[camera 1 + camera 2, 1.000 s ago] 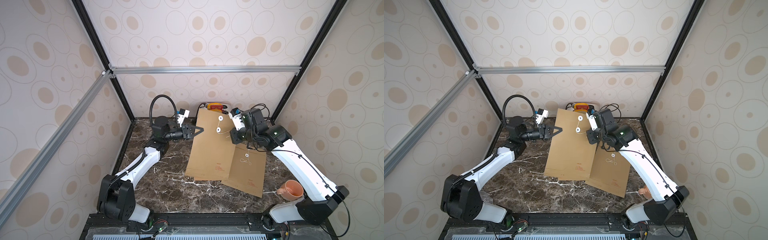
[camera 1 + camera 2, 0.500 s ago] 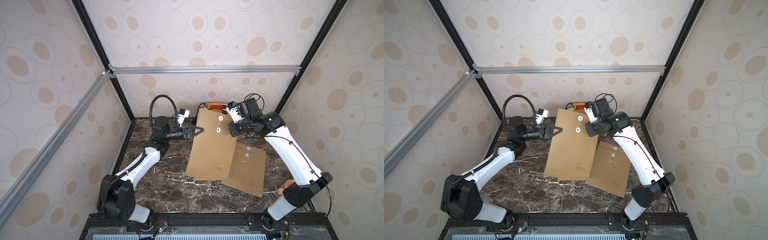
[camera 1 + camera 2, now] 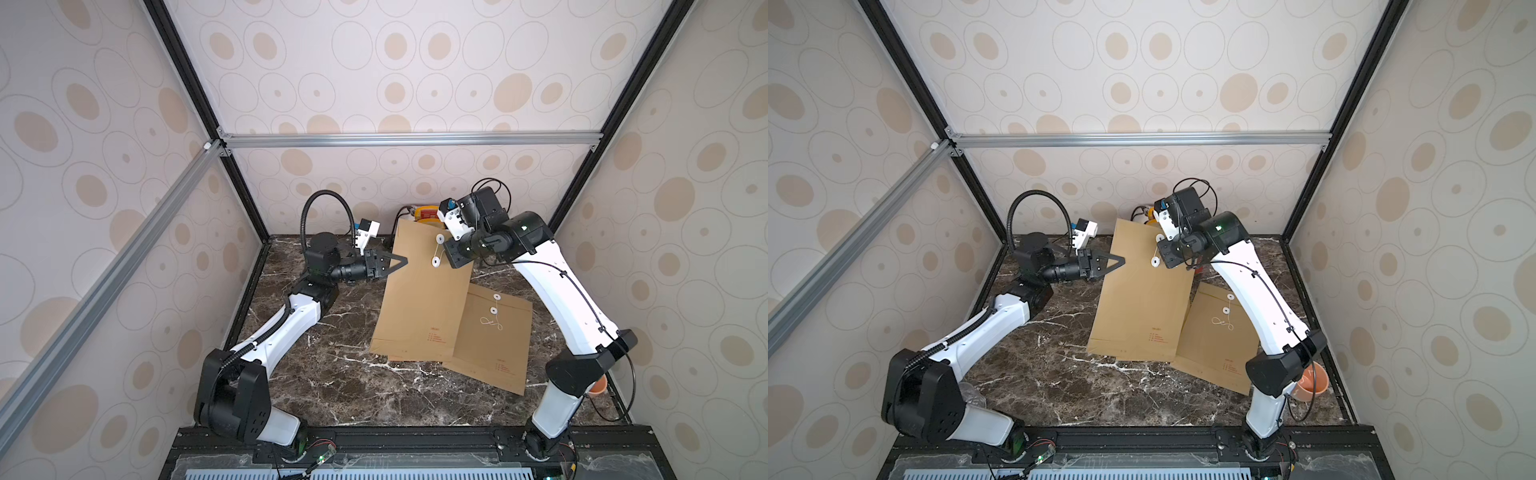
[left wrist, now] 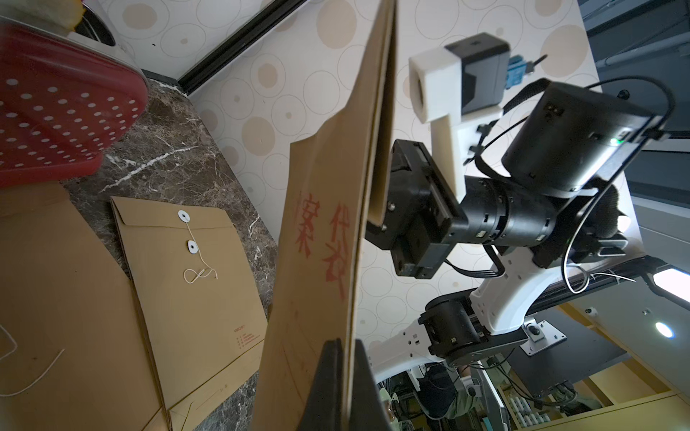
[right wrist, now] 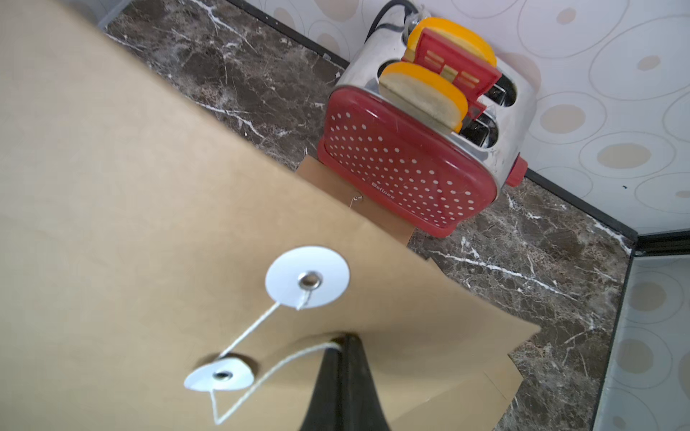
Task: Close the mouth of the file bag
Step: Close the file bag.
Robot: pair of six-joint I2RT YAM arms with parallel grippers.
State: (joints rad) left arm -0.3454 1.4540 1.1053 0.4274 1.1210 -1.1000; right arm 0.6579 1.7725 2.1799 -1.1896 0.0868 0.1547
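Note:
The brown file bag (image 3: 419, 307) (image 3: 1138, 307) is tilted, its mouth end raised and its bottom edge on the table. My left gripper (image 3: 405, 261) (image 4: 345, 343) is shut on the bag's left edge. My right gripper (image 5: 343, 337) (image 3: 451, 254) is shut on the bag's white string (image 5: 291, 360), right against the flap. The string runs from the upper white disc (image 5: 307, 277) down round the lower disc (image 5: 220, 375), then loops back to my fingertips. In both top views the right fingertips are hidden behind the gripper body.
A second file bag (image 3: 492, 336) (image 4: 186, 268) lies flat on the marble table, partly under the held one. A red toaster (image 5: 403, 164) (image 3: 424, 212) stands at the back wall behind the bag. An orange cup (image 3: 1312, 384) sits by the right arm's base.
My right arm has swung up and back, carrying its gripper and the string left toward the bag's discs. The left gripper and the bag's edge have stayed put.

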